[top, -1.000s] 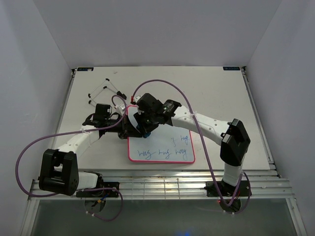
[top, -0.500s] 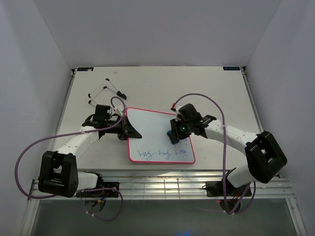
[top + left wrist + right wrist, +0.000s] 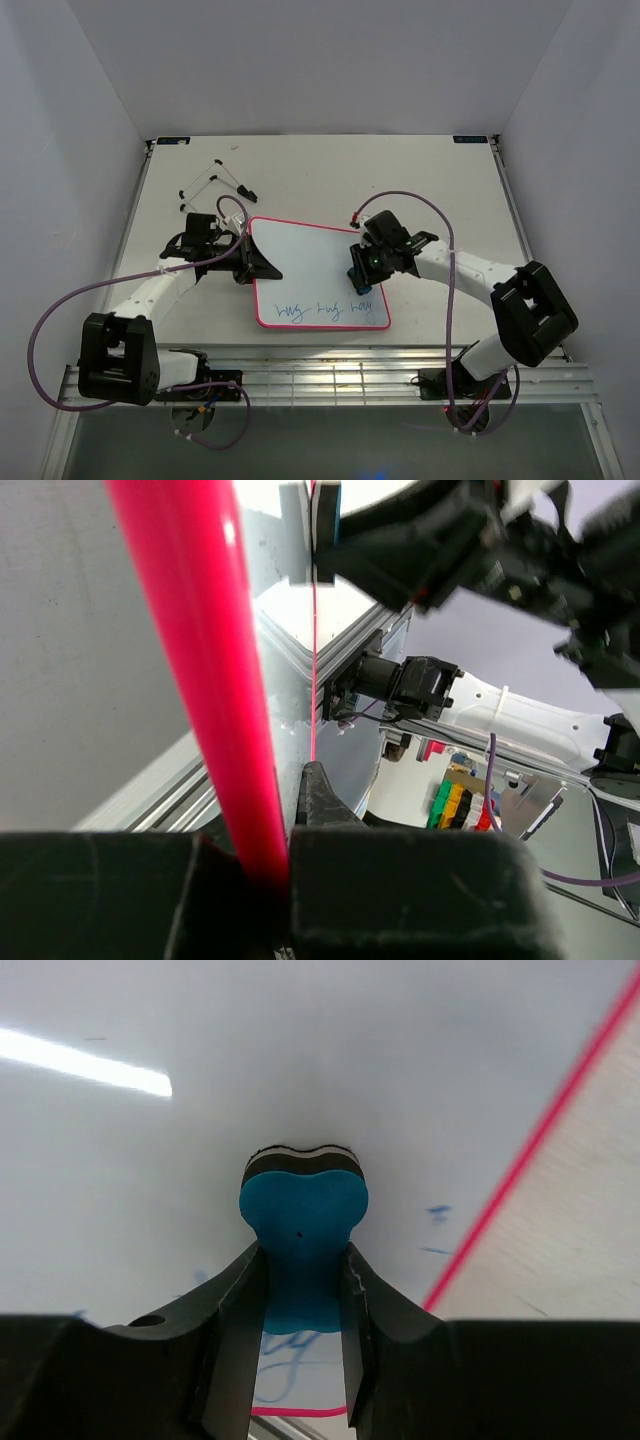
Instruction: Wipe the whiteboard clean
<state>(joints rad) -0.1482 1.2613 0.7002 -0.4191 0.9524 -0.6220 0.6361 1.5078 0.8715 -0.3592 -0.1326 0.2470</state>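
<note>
Near whiteboard [image 3: 310, 262] right rim, pinches eraser [image 3: 303, 1210] in right gripper [image 3: 303, 1260], clamps left rim in left gripper [image 3: 250, 264]; looks clean above, leaves blue words [image 3: 320, 311] along near edge to wipe.

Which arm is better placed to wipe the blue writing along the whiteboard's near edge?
The right arm: its jaws grip the blue eraser on the whiteboard, right beside the writing. The left arm clamps the board's rim, steadying it.
</note>
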